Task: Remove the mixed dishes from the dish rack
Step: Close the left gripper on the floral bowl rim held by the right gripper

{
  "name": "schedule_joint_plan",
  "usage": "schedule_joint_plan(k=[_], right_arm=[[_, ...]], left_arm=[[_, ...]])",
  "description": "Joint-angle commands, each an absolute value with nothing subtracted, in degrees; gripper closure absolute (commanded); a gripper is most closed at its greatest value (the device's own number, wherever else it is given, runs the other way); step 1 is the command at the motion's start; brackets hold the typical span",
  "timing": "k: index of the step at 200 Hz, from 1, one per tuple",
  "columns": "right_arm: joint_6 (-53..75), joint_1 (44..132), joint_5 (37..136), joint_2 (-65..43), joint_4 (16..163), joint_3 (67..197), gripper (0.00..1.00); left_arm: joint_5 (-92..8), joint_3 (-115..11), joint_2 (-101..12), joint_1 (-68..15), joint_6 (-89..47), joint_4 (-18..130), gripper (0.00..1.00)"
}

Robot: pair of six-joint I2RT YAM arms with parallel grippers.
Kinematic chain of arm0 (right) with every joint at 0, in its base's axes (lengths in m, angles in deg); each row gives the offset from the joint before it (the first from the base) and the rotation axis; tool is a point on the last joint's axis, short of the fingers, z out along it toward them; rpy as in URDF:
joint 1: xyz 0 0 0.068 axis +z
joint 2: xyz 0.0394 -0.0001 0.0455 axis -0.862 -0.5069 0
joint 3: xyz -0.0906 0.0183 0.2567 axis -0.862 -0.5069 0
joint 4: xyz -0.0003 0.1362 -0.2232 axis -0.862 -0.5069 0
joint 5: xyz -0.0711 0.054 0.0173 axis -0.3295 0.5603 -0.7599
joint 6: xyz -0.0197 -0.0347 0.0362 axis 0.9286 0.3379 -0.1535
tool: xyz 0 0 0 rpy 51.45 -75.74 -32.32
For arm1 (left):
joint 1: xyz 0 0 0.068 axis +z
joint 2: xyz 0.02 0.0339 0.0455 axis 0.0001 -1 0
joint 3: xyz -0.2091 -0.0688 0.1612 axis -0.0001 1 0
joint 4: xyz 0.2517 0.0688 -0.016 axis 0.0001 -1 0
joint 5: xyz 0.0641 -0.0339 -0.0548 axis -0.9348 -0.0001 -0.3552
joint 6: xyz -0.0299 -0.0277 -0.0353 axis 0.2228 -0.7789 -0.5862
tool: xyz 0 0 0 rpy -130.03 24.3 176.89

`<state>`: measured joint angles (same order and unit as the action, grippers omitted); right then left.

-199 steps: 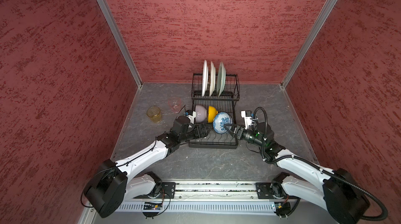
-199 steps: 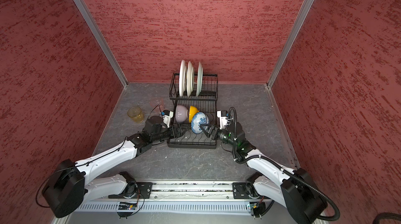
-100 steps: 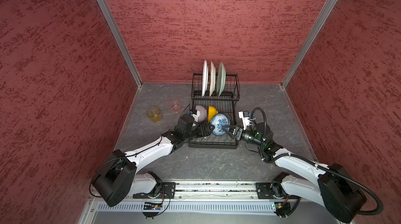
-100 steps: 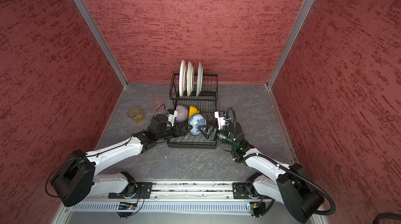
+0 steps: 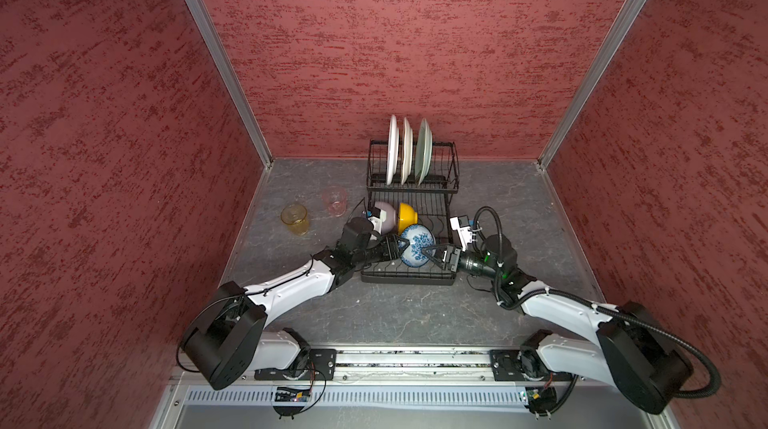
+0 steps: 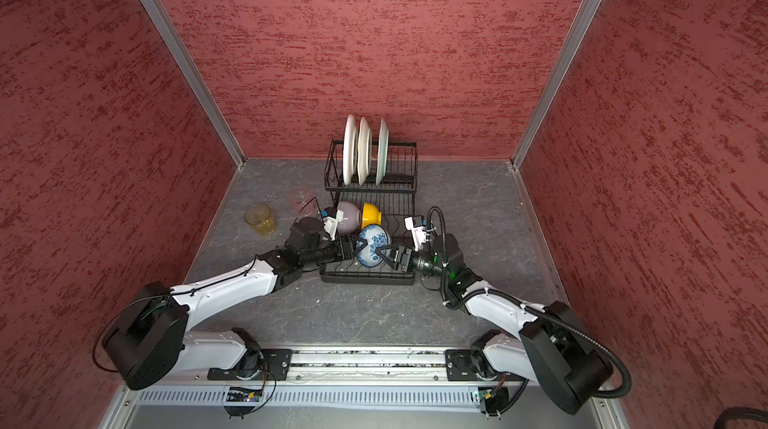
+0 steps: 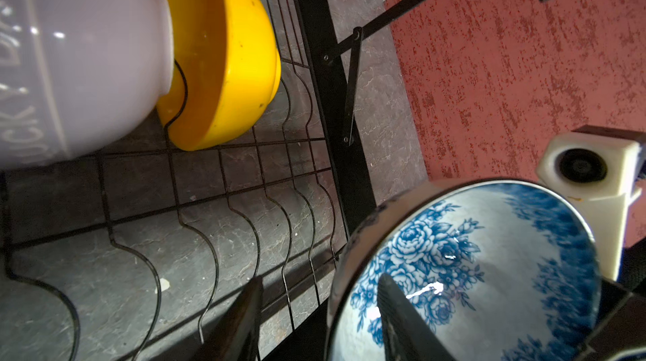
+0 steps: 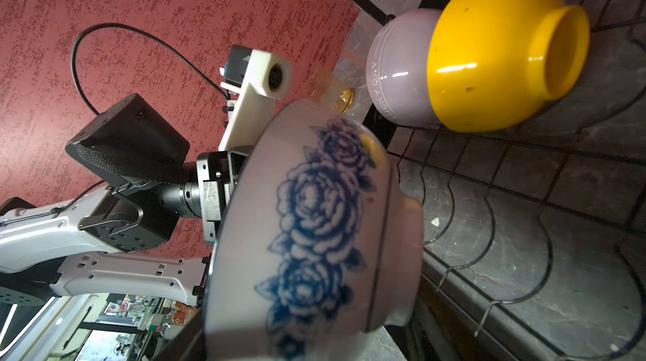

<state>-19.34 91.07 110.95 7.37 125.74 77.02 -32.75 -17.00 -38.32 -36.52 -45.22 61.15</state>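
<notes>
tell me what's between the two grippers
The blue bowl, on edge over the rack; the right gripper holds it, the left gripper straddles its rim. Both top views show it.

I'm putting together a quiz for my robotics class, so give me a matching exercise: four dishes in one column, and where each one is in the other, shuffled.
1. blue-white bowl
2. yellow bowl
3. amber tumbler
4. pale green plate

A. standing on the table, off the rack
B. upright in the rack's back tier
C. held by the right gripper
D. on its side on the rack's lower tier

Pairs: 1-C, 2-D, 3-A, 4-B.
</notes>
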Motion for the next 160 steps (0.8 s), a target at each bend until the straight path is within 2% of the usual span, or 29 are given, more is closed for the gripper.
schedule_joint_plan(k=[1, 43, 67, 89, 110, 160], right_arm=[[-19.2, 91.3, 112.5, 7.8, 131.4, 79.3, 0.44], [-18.2, 91.3, 113.1, 7.5, 130.3, 80.3, 0.43], [-17.9, 91.4, 113.6, 7.1, 129.8, 80.6, 0.43], [-17.8, 91.4, 113.8, 7.1, 129.6, 80.6, 0.43], [-17.3, 91.4, 113.5, 7.1, 128.7, 80.8, 0.4], [-16.7, 91.4, 111.6, 7.4, 126.5, 80.5, 0.23]], left_arm=[[-30.9, -18.4, -39.5, -37.0, -45.0, 63.9, 0.57], [-29.9, -19.0, -41.2, -37.6, -45.2, 64.3, 0.63], [-29.6, -19.3, -41.6, -38.0, -45.1, 64.0, 0.82], [-30.0, -19.2, -41.6, -38.1, -45.2, 63.7, 0.84], [-30.1, -19.2, -41.4, -38.1, -45.2, 63.1, 1.0], [-31.1, -19.0, -40.2, -38.1, -45.1, 61.8, 1.0]])
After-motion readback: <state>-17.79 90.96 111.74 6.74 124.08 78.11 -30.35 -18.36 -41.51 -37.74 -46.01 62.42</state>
